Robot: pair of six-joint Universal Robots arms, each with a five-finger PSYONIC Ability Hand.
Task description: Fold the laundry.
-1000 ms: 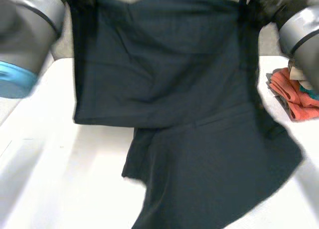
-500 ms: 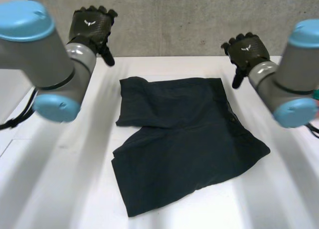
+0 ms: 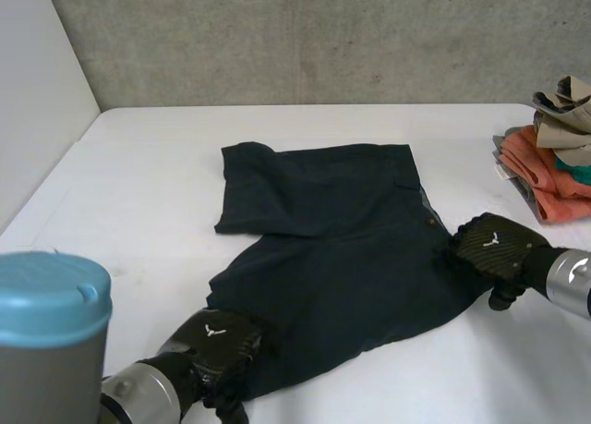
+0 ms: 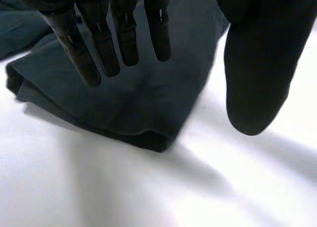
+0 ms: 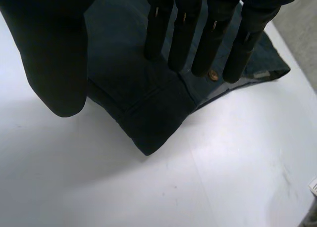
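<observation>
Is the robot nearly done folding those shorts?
Not yet. Done: dark shorts lie spread on the white table. In hand: left robot hand and right robot hand sit open at two corners, gripping nothing. Left: all the folds, maybe the clothes pile.

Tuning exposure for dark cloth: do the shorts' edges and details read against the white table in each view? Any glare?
Head view: evenly lit, no glare; the dark shorts stand out clearly against the white table, folds faint. Left wrist view: the black left hand nearly merges with the cloth; the corner's edge reads. Right wrist view: the button and a seam read by the right hand.
</observation>
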